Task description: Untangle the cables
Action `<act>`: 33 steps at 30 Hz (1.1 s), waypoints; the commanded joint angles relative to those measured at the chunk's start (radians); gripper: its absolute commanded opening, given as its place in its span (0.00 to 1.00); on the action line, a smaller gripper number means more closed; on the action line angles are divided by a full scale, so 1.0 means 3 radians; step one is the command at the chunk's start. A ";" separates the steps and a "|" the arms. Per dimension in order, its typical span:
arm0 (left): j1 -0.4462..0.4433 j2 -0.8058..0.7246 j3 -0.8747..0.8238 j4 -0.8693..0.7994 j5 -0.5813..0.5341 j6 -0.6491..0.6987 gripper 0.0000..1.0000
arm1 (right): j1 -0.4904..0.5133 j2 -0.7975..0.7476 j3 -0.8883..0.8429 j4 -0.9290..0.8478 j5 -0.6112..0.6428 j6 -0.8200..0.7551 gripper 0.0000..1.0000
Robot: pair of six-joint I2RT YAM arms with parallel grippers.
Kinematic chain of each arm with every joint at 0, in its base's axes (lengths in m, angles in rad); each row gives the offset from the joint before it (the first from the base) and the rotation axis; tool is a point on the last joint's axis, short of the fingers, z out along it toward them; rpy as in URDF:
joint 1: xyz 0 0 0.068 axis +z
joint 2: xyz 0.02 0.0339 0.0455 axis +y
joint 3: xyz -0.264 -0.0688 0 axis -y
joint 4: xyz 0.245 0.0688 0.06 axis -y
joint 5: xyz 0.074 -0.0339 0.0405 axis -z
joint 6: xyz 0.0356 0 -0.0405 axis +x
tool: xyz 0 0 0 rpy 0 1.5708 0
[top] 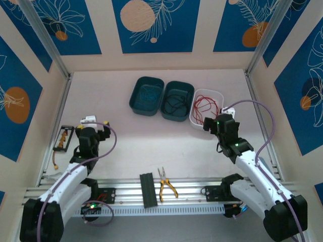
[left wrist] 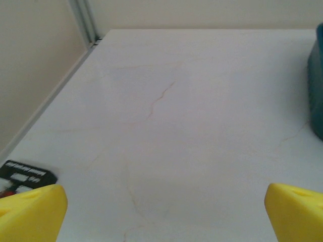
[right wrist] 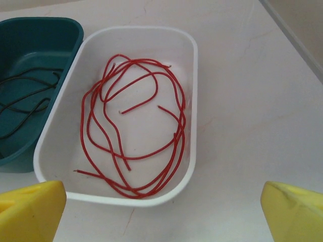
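The red cables point(right wrist: 136, 126) lay as one loose, overlapping bundle of loops inside a white tray point(right wrist: 194, 101) at the far right of the worktop point(top: 136, 143). The right gripper point(right wrist: 161, 212) hovered just on the near side of that tray. Its yellow fingers point(right wrist: 30, 209) were spread wide apart and held nothing, and the red loops sat directly ahead of the gap between them, not touched. Touching the white tray's left side stood a teal tray point(right wrist: 75, 38) with thin black cables point(right wrist: 28, 98) lying slack on its floor, off to the left of the right gripper's line. From above, a second teal tray point(top: 136, 98) stood against the first on its left, and faint blue cables point(top: 147, 94) lay in it, too small to trace. The left gripper point(left wrist: 161, 217) hung over bare worktop well apart from all three trays, its jaws also fully spread and empty. In its wrist view only pale surface lay between the fingertips, with that teal tray's wall at the right edge. A black holder point(left wrist: 25, 174) lay near its left finger, close to the worktop's left edge. At the near edge, between the two arm bases, yellow-handled pliers point(top: 165, 185) rested beside a black strip point(top: 147, 190).
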 commanded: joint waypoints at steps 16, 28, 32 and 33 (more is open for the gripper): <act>0.0498 0.1598 -0.0084 0.2259 0.1200 0.0212 1.00 | -0.0962 0.0653 -0.0828 0.2357 -0.1342 -0.0441 0.99; 0.0736 0.2431 0.0107 0.2788 0.1750 0.0127 1.00 | -0.1199 0.1269 -0.0791 0.2997 -0.1858 -0.0448 0.99; 0.0694 0.2411 0.0382 0.2249 0.2239 0.0359 1.00 | -0.1202 0.1543 -0.0644 0.3124 -0.2098 -0.0550 0.99; 0.0671 0.2410 0.0397 0.2209 0.2256 0.0397 1.00 | -0.1204 0.1602 -0.0612 0.3170 -0.2116 -0.0573 0.99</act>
